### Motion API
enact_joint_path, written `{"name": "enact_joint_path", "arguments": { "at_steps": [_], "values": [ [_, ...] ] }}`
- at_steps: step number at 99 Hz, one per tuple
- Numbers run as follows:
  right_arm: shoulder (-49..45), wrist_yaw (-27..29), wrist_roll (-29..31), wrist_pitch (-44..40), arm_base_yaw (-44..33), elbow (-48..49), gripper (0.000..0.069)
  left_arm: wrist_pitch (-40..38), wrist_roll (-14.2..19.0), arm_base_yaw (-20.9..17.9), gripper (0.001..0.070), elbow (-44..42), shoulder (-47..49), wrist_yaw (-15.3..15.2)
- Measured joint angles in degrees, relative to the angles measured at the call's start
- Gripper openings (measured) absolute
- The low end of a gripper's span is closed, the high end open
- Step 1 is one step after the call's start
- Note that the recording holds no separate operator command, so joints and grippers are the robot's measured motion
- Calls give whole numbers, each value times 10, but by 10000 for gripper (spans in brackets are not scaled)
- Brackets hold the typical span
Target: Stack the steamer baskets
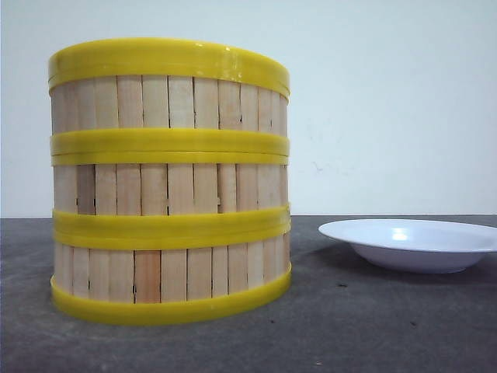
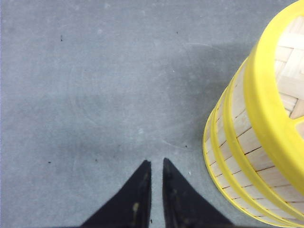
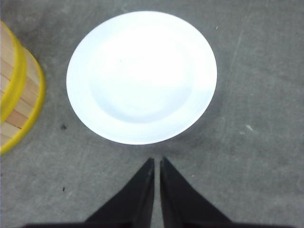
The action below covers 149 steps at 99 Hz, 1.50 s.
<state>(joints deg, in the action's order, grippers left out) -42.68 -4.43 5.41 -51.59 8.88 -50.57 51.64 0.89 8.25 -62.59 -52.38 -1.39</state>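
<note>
Three steamer baskets (image 1: 169, 183) stand stacked one on another at the left of the front view, with light-wood slat walls and yellow rims. The stack (image 2: 259, 137) also fills one side of the left wrist view, its woven inside showing at the top. My left gripper (image 2: 156, 164) hovers over bare grey table beside the stack, apart from it, shut with nothing held. A yellow edge of the stack (image 3: 19, 95) shows in the right wrist view. My right gripper (image 3: 157, 161) is shut and empty, just short of the white plate's rim.
A shallow white plate (image 1: 411, 242) lies on the dark grey table (image 1: 365, 326) to the right of the stack; it is seen from above as the plate (image 3: 141, 76) in the right wrist view. A pale wall stands behind.
</note>
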Motion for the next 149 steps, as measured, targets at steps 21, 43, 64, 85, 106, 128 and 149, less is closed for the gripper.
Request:
{"name": "enact_joint_path", "arguments": {
  "at_steps": [21,43,64,85,106,128,149],
  "values": [
    [0,0,0,95,0,0,16,-287,28,-64,15,393,299,-19],
    [0,0,0,95,0,0,16,-356,32,-64,15,562,449,-19],
    [0,0,0,99,0,1,16,-409,27,-64,15,607,521,-13],
    [0,0,0,120,0,1,16,-411,21,-64,15,607,519,-8],
    [0,0,0,136,0,1,16,-411,21,-64,15,607,518,-8],
    [0,0,0,155,0,1,16,-411,21,-64,15,607,518,-8],
    [4,10,0,176,0,7,16,-411,21,-64,15,607,518,-8]
  ]
}}
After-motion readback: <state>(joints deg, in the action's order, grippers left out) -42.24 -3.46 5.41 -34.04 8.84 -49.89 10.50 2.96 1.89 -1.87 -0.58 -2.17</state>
